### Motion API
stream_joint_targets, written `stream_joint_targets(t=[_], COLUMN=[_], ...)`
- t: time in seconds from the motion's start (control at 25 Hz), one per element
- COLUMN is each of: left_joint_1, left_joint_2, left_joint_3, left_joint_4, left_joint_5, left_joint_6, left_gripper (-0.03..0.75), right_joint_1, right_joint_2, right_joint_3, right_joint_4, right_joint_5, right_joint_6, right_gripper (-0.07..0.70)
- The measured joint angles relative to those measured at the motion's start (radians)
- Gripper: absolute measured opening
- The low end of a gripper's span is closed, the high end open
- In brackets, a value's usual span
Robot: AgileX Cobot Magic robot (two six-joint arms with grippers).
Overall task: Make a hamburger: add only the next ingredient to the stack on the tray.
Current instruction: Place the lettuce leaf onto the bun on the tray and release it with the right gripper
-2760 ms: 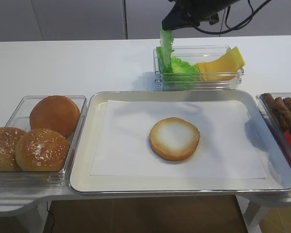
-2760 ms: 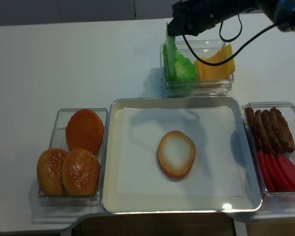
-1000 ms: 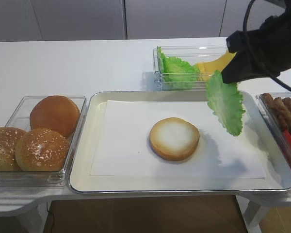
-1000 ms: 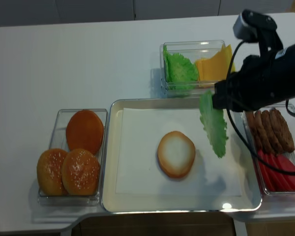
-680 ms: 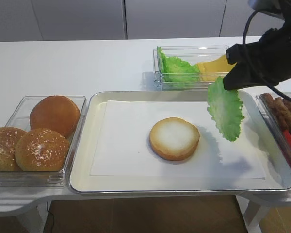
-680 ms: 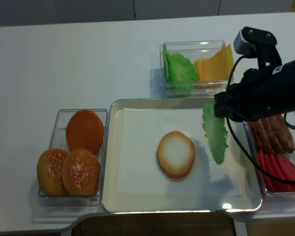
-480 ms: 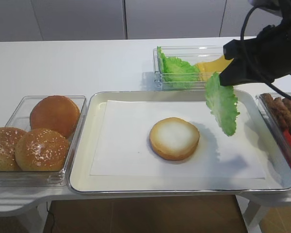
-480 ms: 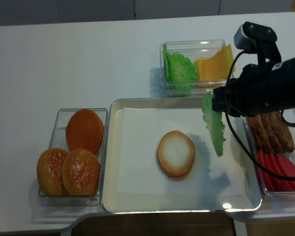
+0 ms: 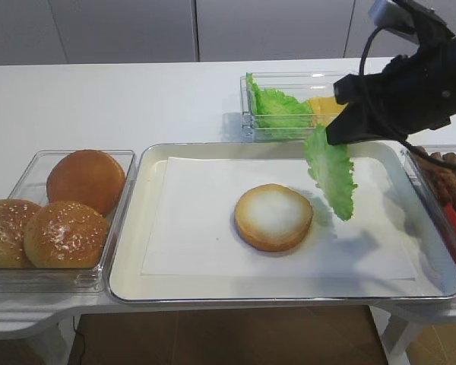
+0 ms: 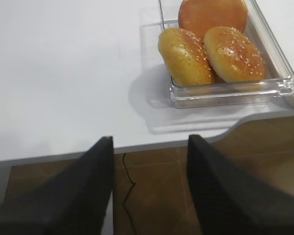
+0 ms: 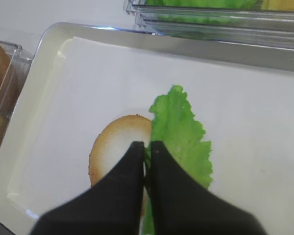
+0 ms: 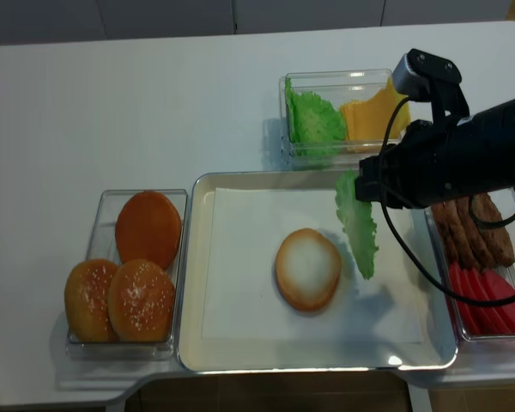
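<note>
A wide white desk [image 9: 99, 99] carries everything. At its front middle sits the tray [image 9: 137, 258], a large silver rectangle lined with white paper. On the paper, near the middle, lies the stack [image 9: 273, 217], so far only a round bun bottom with its pale cut face up.

To the left of the tray, a clear container [image 9: 30, 171] holds three whole brown buns. Behind the tray, another clear container [image 9: 304, 80] holds bunched lettuce and yellow cheese slices. At the right edge, brown patties and red slices are partly in view.

The right arm, black and bulky, reaches in from the right above the back right part of the tray. Its right claw [image 11: 146, 149] is clenched on the top edge of the next ingredient [image 9: 332, 173], a single ruffled green lettuce leaf. The leaf hangs down loosely in the air, just to the right of the bun and above the paper, not touching either as far as I can tell.

The left claw [image 10: 149, 147] hangs off the desk's front edge, its two dark fingers spread apart and holding nothing.

The step in hand looks like carrying the leaf over. Next, the leaf would need to come leftward until centred above the bun, lower so it drapes flat on the cut face, then be let go.
</note>
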Motion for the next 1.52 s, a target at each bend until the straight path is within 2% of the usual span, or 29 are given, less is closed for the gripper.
stream_joint_targets(t=[0.28, 0.48, 0.68, 1.28, 1.52], left_joint_1=[0.000, 0.000, 0.000, 0.000, 0.000], left_joint_2=[0.000, 0.000, 0.000, 0.000, 0.000], left_joint_3=[0.000, 0.000, 0.000, 0.000, 0.000], left_joint_4=[0.000, 0.000, 0.000, 0.000, 0.000], left_joint_5=[0.000, 0.000, 0.000, 0.000, 0.000], left_joint_6=[0.000, 0.000, 0.000, 0.000, 0.000], left_gripper=[0.358, 0.358, 0.358, 0.358, 0.358], right_joint_1=[0.000, 0.000, 0.000, 0.000, 0.000], right_joint_2=[0.039, 0.057, 0.062, 0.074, 0.074], right_joint_3=[0.000, 0.000, 0.000, 0.000, 0.000], right_joint_4=[0.084, 0.098, 0.144, 0.201, 0.216], right_joint_5=[0.004, 0.005, 0.031, 0.094, 0.097], right_joint_6=[-0.056, -0.068, -0.090, -0.094, -0.093], right_gripper=[0.022, 0.022, 0.022, 0.022, 0.022])
